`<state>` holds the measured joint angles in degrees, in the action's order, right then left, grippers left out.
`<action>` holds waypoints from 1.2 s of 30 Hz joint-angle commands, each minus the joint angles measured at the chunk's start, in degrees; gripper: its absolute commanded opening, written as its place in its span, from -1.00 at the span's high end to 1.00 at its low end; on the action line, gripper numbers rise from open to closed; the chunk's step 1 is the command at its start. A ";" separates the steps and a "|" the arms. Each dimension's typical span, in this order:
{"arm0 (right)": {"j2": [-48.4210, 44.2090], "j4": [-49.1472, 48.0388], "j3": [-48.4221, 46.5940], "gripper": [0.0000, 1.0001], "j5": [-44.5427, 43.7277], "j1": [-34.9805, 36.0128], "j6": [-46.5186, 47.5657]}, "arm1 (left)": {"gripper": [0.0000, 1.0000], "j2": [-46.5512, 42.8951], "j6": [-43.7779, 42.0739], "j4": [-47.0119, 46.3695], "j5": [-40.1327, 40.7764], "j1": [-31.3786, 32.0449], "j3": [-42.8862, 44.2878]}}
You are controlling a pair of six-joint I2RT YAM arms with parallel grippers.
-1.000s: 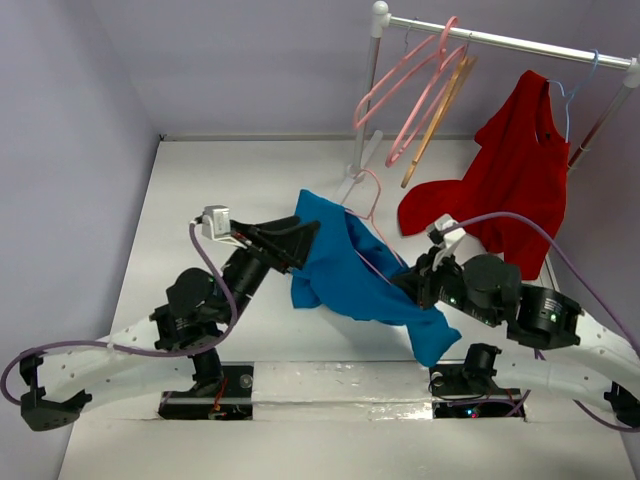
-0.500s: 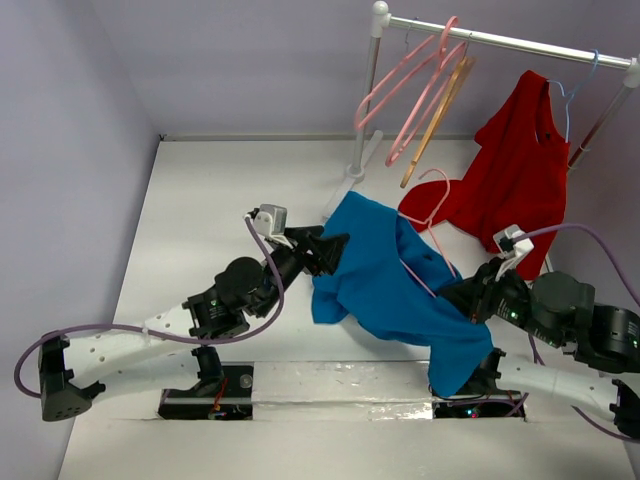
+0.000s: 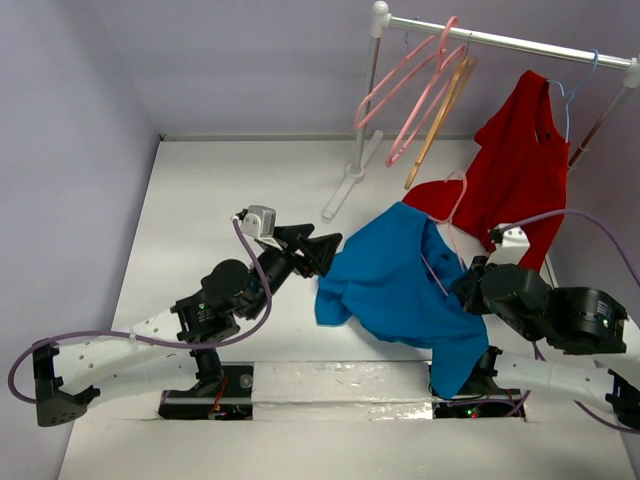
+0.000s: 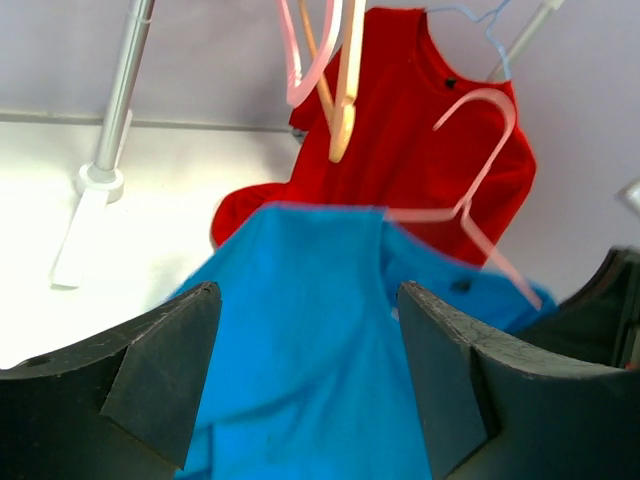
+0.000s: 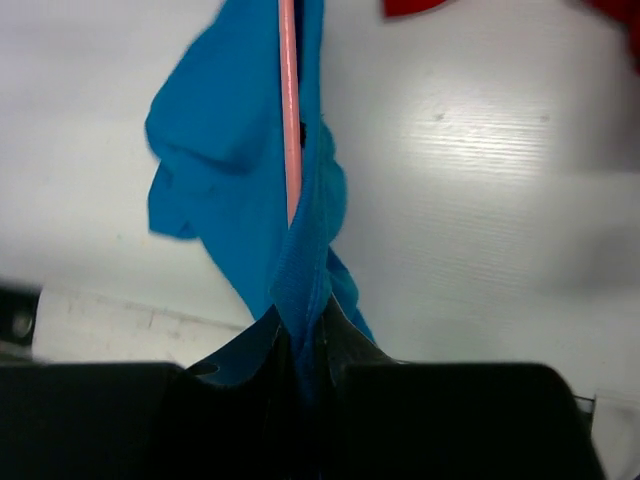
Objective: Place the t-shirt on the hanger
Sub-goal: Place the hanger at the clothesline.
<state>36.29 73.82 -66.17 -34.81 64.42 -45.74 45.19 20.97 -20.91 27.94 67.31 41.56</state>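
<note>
Logging t-shirt [image 3: 400,280]: found plain bright blue, bunched, raised above table [image 3: 200,200] beside red garment [image 3: 520,170] | noted hanger [image 5: 289,120] along its fold | noted right gripper [image 5: 305,345] clamped on t-shirt | noted left gripper [image 4: 308,300] spread wide

**Three views, one blue overlap**

My top camera sits high behind the arm bases and looks down and forward over the whole table [image 3: 230,180] to the rail [image 3: 500,38] at the far wall. My left wrist camera looks out almost level between the left fingers [image 4: 160,380], close on the t-shirt [image 4: 300,350], with the red garment [image 4: 410,130] beyond. My right wrist camera looks down past the right fingers [image 5: 360,355], very near the cloth. All three share the t-shirt and the hanger [image 5: 289,100].
</note>
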 commanded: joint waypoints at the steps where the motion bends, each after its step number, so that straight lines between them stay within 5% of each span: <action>1: 4.38 2.10 -3.00 1.00 -17.28 -0.26 -7.76 | -0.37 -0.98 -1.72 -0.19 -0.17 -0.42 -1.30; 12: 9.93 0.28 -13.89 1.00 -32.77 -0.26 -0.94 | -0.59 -4.15 -3.48 -3.61 1.06 -0.95 -6.23; 23: 8.44 -40.06 -17.23 1.00 -38.57 -2.20 49.06 | -0.74 -4.41 -3.57 -6.07 -0.26 -1.48 -8.51; 29: 11.95 -39.11 -21.89 1.00 -37.09 -2.20 51.27 | -0.81 -5.28 -3.13 -6.34 -1.31 -2.01 -8.87; 36: 14.51 -25.31 -24.89 1.00 -31.31 -7.98 41.08 | -0.82 -6.61 -2.69 -6.78 -1.93 -2.01 -9.31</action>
<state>50.87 45.78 -89.73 -68.77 59.24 -1.93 39.70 18.09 -24.43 26.98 65.49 33.12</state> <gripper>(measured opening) 0.134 0.907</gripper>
